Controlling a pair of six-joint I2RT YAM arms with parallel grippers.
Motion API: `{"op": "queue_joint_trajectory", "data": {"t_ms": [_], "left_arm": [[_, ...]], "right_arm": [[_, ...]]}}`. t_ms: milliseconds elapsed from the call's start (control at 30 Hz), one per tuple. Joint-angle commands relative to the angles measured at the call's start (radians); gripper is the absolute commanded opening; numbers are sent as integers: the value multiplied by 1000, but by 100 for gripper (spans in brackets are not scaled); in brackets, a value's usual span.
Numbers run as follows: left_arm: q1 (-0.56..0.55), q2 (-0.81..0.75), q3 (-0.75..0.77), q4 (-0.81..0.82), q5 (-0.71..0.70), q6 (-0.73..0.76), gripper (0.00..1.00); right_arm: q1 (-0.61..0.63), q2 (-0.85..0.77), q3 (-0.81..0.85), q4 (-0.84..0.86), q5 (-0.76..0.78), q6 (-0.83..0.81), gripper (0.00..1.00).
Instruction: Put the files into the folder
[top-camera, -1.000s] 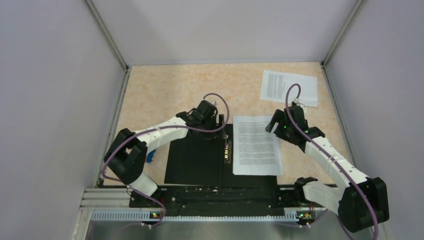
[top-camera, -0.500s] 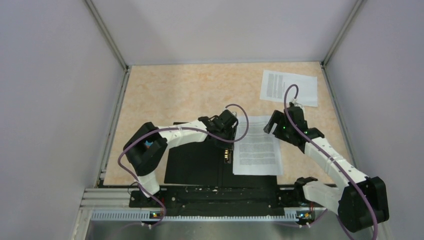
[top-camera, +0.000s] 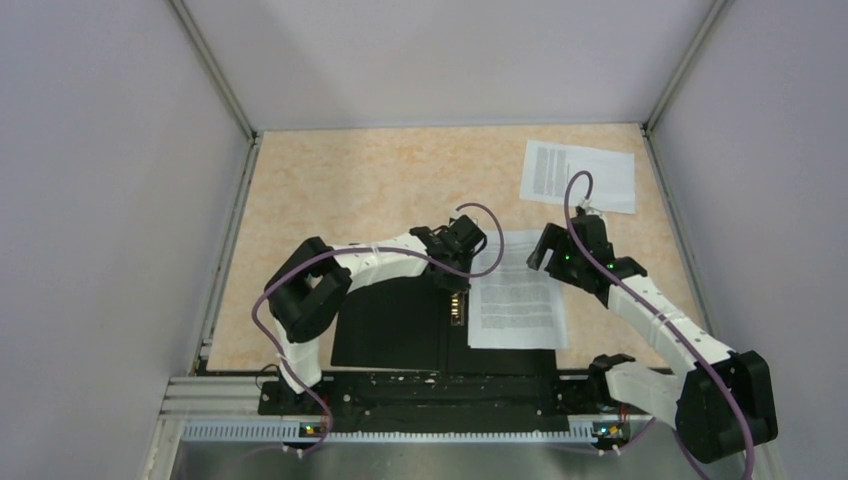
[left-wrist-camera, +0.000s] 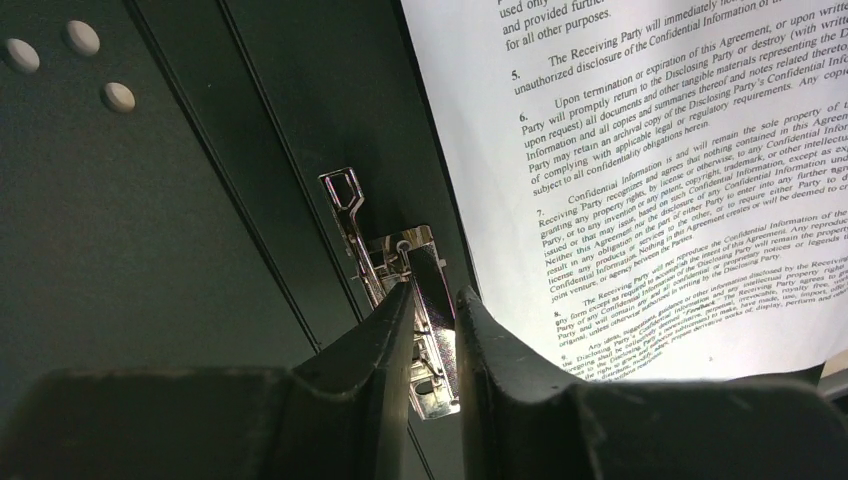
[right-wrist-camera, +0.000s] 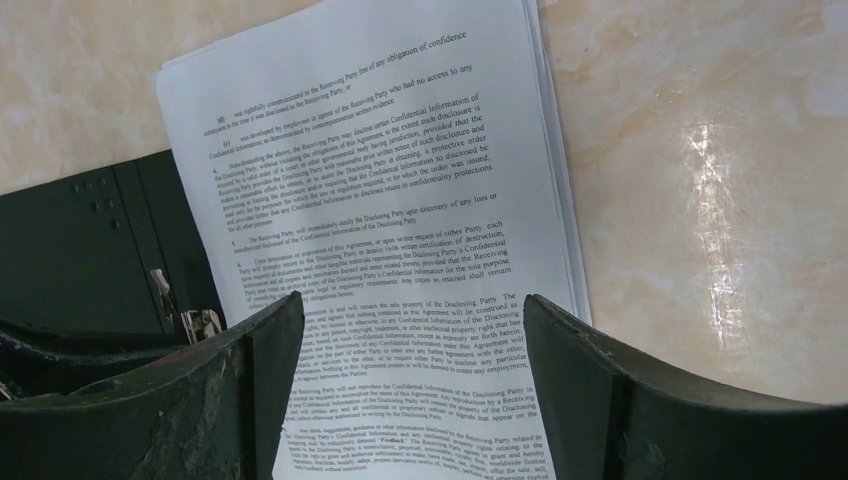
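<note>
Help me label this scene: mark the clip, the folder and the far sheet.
clip (left-wrist-camera: 392, 258), left wrist view, shiny metal plate.
folder (top-camera: 385, 322), top view, black left inner panel.
far sheet (top-camera: 578, 176), top view, its middle.

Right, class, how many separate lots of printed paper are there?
2: near lot on the open folder, far lot by the table's right edge; sheets may hide beneath.

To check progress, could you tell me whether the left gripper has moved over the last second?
Yes. The left gripper has swung right along the folder's far edge, to its spine clip.
</note>
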Motion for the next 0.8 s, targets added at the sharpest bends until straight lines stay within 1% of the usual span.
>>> {"op": "queue_joint_trajectory", "data": {"t_ms": [0,267,400,533,633,767], "left_arm": [[23,28,34,-43,-79,15,25],[108,28,27,-52,-89,67,22],[165,17,5,-36,-43,61,20],[186,11,-5,-20,-16,19,20],[189,9,-18,14,13,-28,20],[189,10,-30,45,28,-86,19]], "right_arm": [[-8,5,6,28,-3,-25,79],[-9,48,27,44,-9,-50,80],[-8,106,42,81,-21,-65,80],[-10,187,65,138,-51,-71,83],[-16,240,71,196,-101,-67,85],[-19,303,90,252,-128,-70,89]]}}
